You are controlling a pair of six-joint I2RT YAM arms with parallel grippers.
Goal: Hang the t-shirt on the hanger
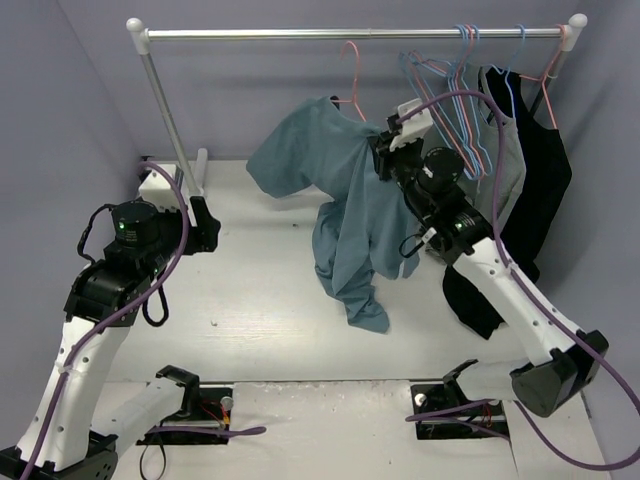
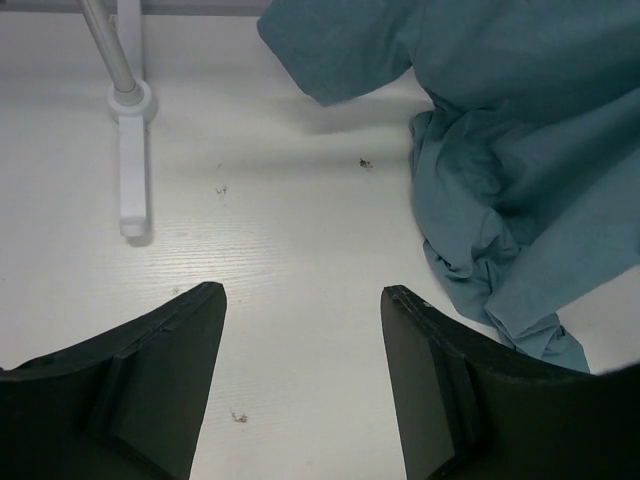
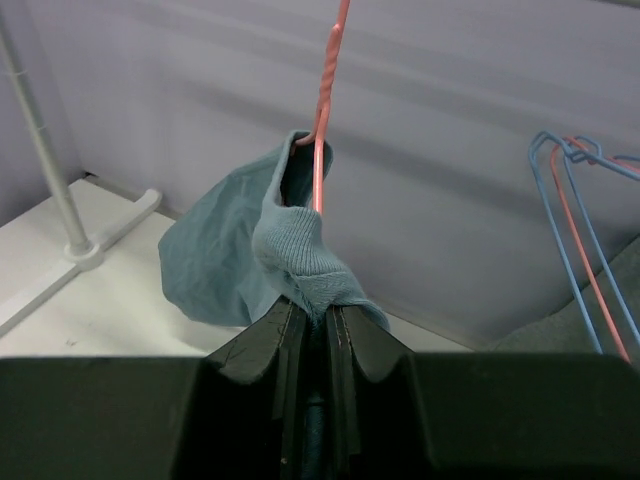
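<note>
The teal-blue t-shirt (image 1: 345,200) hangs from the salmon-pink hanger (image 1: 351,75), whose hook is just below the rail; its hem trails down to the table. My right gripper (image 1: 384,152) is shut on the shirt's ribbed collar (image 3: 300,255) right beside the hanger's wire (image 3: 322,130), which rises out of the neck opening. My left gripper (image 2: 302,300) is open and empty, well above the bare table left of the shirt's bunched lower part (image 2: 510,230). It sits at the left in the top view (image 1: 205,228).
A white garment rack (image 1: 350,33) spans the back, its left post and foot (image 2: 128,150) near my left gripper. Several light-blue and pink wire hangers (image 1: 460,90), a grey shirt (image 1: 508,160) and a black garment (image 1: 540,190) hang at the right end.
</note>
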